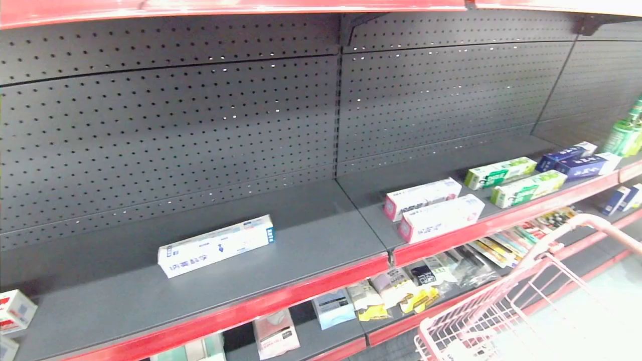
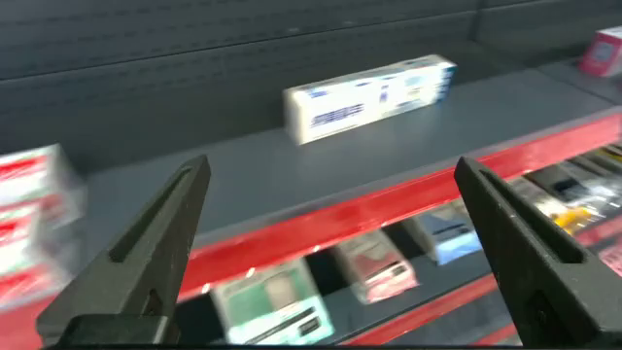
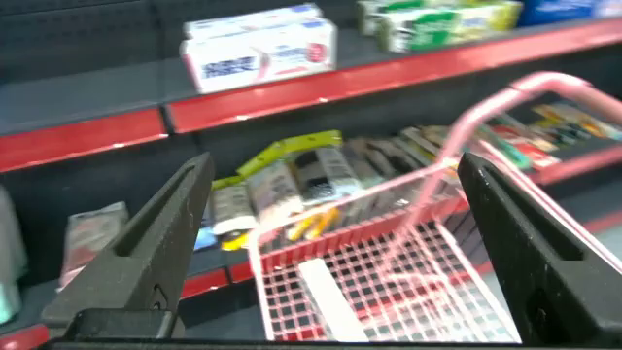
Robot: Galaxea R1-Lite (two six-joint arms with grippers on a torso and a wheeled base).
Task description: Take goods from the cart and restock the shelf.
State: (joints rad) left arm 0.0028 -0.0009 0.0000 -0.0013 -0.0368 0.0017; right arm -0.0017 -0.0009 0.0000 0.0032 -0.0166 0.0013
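Note:
A grey shelf (image 1: 311, 235) with a red front edge carries a white and blue box (image 1: 216, 245), also seen as the box (image 2: 369, 95) in the left wrist view. Two white and pink boxes (image 1: 431, 208) lie farther right on it. The pink wire cart (image 1: 506, 311) stands at the lower right, and a long white box (image 3: 326, 297) lies inside the cart (image 3: 389, 262). My left gripper (image 2: 335, 243) is open in front of the shelf edge, holding nothing. My right gripper (image 3: 335, 248) is open above the cart, holding nothing.
Green boxes (image 1: 516, 180) and dark blue boxes (image 1: 577, 160) lie at the shelf's right end, with a green bottle (image 1: 624, 133) beyond. Red and white boxes (image 1: 15, 311) sit at the far left. The lower shelf (image 1: 401, 293) holds several packets. A red shelf (image 1: 230, 7) overhangs above.

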